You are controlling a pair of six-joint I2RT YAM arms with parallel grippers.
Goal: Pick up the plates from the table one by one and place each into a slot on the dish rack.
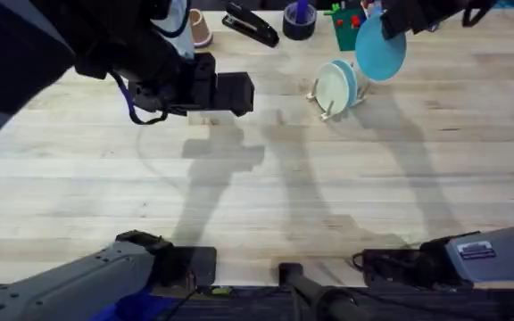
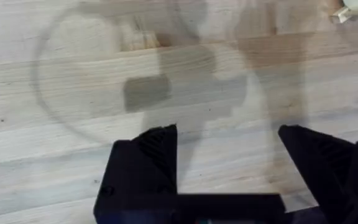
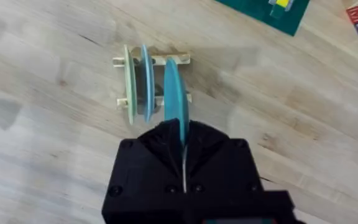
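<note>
The dish rack (image 1: 325, 100) stands at the far middle-right of the table (image 1: 266, 196), with a cream plate (image 1: 333, 87) and a light blue plate (image 1: 350, 80) upright in its slots. My right gripper (image 1: 389, 24) is shut on a third, cyan plate (image 1: 380, 50), which hangs in the air just behind and right of the rack. In the right wrist view that plate (image 3: 175, 93) is edge-on above the rack (image 3: 157, 60), beside the blue plate (image 3: 146, 81) and the cream plate (image 3: 128, 84). My left gripper (image 1: 237, 93) hovers open over bare table, left of the rack, fingers (image 2: 151, 149) wide apart.
Along the far edge lie a black stapler (image 1: 250, 24), a dark round cup with a purple thing in it, a green mat (image 1: 346, 28) with small coloured blocks and a pinkish cup (image 1: 201, 28). Both arm bases sit at the near edge.
</note>
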